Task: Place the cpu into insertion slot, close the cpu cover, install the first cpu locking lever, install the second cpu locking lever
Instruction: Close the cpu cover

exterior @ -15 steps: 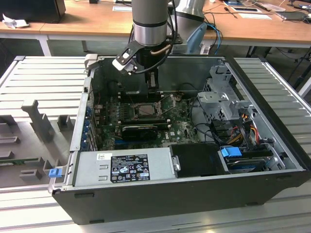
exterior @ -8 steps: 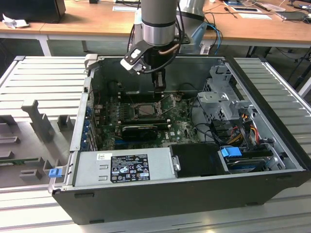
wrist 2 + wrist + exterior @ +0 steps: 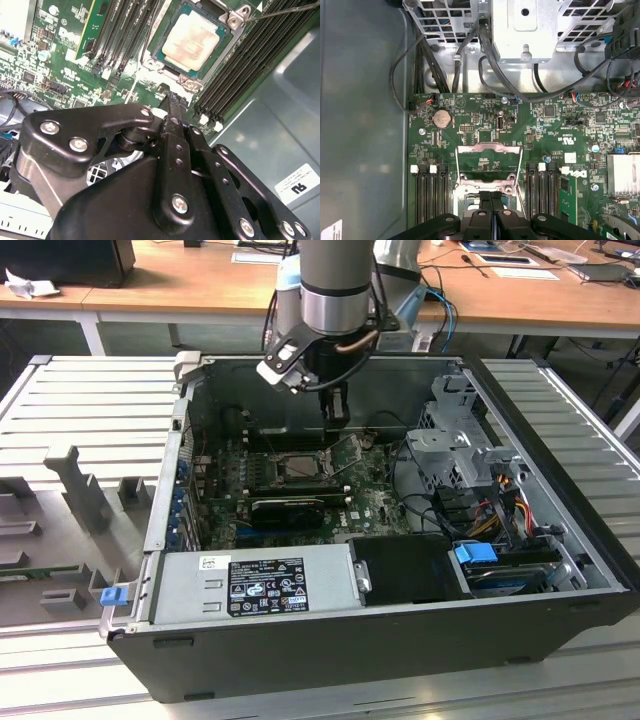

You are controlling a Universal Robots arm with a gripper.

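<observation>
Exterior view: the gripper [image 3: 337,422] hangs inside the open case [image 3: 400,645]. Second wrist view: the cpu [image 3: 192,42] sits in the insertion slot [image 3: 159,56]. First wrist view: fingers [image 3: 482,216] closed on nothing beside the open cpu cover [image 3: 490,146]; we judge a slow, even push best.

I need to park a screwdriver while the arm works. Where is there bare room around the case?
Bare: the ribbed table on the exterior view's right of the case. On the exterior view's left, grey fixtures take part of it. Inside is crowded: the gripper hangs close to the cpu, and cables crowd the drive cage.
</observation>
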